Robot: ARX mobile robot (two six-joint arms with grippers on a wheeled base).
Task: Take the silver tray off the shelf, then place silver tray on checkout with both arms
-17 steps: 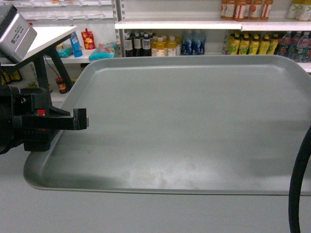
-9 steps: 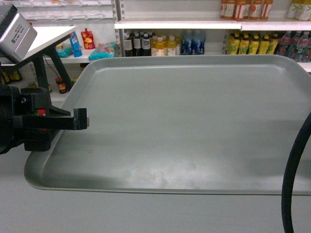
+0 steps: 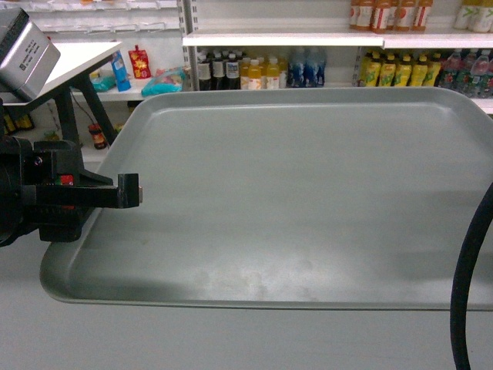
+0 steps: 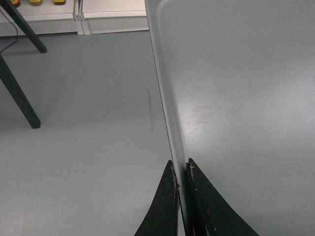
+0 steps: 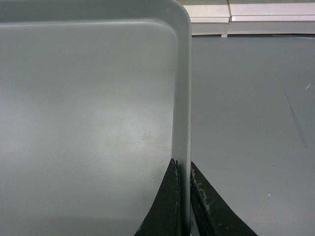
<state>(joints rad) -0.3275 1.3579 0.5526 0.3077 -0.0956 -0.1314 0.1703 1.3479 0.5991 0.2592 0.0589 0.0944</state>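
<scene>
The silver tray (image 3: pixel 308 200) fills most of the head view, held level above the grey floor. My left gripper (image 3: pixel 129 191) is at its left rim. In the left wrist view the left gripper (image 4: pixel 180 167) is shut on the silver tray (image 4: pixel 246 98), one finger on each side of the rim. The right wrist view shows my right gripper (image 5: pixel 182 164) shut the same way on the right rim of the silver tray (image 5: pixel 88 108), near a rounded corner. The right gripper is outside the head view. The shelves are in view behind the tray. I cannot tell whether the white tabletop (image 3: pixel 77 58) at the upper left is the checkout.
Stocked shelves of bottles (image 3: pixel 262 69) run behind the tray. The white tabletop stands on black legs (image 4: pixel 19 98), with a grey box (image 3: pixel 23 48) above it. A black cable (image 3: pixel 470 285) hangs at the right. Grey floor (image 5: pixel 246 123) lies under both rims.
The tray and my left gripper have hardly moved. The black cable at the right has swung a little leftward. Both grips are unchanged.
</scene>
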